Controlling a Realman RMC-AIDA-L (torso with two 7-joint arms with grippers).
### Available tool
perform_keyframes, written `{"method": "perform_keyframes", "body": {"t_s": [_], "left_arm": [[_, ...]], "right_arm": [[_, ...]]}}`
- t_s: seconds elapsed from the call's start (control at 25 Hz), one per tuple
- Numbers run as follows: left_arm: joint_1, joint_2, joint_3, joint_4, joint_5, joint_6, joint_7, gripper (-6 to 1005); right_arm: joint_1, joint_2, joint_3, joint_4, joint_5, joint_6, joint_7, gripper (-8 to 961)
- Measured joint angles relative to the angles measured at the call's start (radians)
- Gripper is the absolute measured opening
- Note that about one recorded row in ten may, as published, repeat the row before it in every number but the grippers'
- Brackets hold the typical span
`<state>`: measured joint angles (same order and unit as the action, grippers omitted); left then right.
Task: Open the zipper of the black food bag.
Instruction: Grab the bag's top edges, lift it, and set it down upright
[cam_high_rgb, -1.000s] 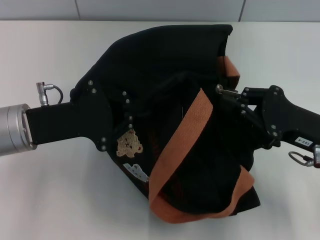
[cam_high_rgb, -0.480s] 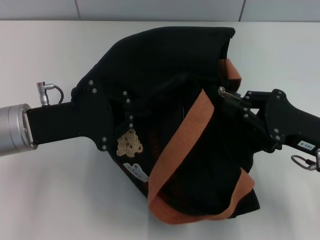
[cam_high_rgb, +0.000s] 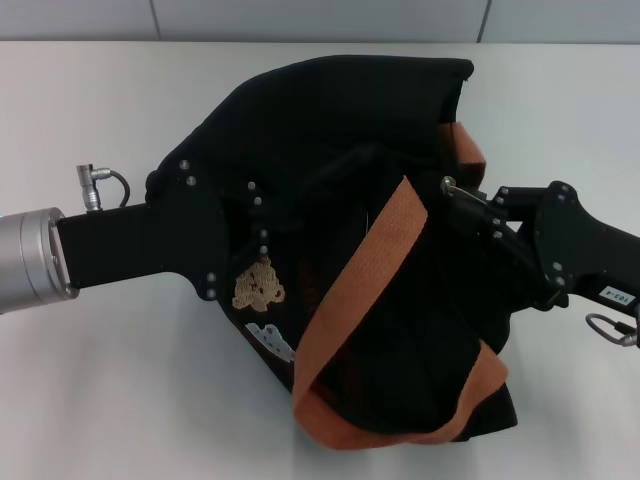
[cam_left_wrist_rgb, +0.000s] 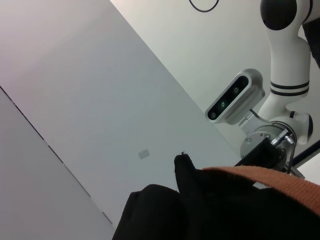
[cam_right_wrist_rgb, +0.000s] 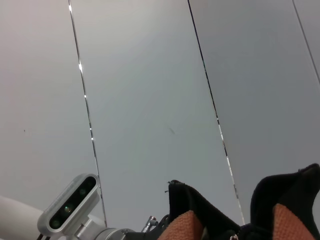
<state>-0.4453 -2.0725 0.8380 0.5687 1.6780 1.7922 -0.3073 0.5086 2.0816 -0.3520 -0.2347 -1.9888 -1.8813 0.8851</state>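
The left tool (cam_high_rgb: 262, 240) is reaching in from the left side of the white counter (cam_high_rgb: 100, 390). It is pressing into the left side of the black food bag (cam_high_rgb: 330, 120), just above the little tan bear patch (cam_high_rgb: 258, 288). Its tips are sinking into the dark cloth, so I cannot tell if they are open or closed. It looks like this tool is holding the bag in place so the bag is not sliding while the other side is being pulled.

The bag is lying in the middle of the counter, between the two tools. It is looking squashed and tipped over. One brown handle (cam_high_rgb: 360, 290) is running across its front, from the top down to the near edge.

The zipper (cam_high_rgb: 330, 175) seems to be running along the dark top fold, but black on black makes it hard to follow. A small silver bit (cam_high_rgb: 449, 184) is showing at the right end, maybe the pull tab.

The right tool (cam_high_rgb: 470, 205) is coming in from the right, and its tip is sitting right at that silver bit. It is probably gripping it, but I cannot tell for sure.
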Motion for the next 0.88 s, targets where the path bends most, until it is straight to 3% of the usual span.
{"method": "perform_keyframes", "body": {"t_s": [0.16,0.88], "left_arm": [[-0.001,0.0,-0.001,-0.008,0.0,-0.001,0.01,69],[-0.016,0.0,0.001,-0.028,0.0,-0.031,0.018,69]], "right_arm": [[-0.004,0.001,0.0,0.002,0.0,0.0,-0.009,36],[-0.012,0.002,0.013,0.003,0.013,-0.01,-0.007,35]]}}
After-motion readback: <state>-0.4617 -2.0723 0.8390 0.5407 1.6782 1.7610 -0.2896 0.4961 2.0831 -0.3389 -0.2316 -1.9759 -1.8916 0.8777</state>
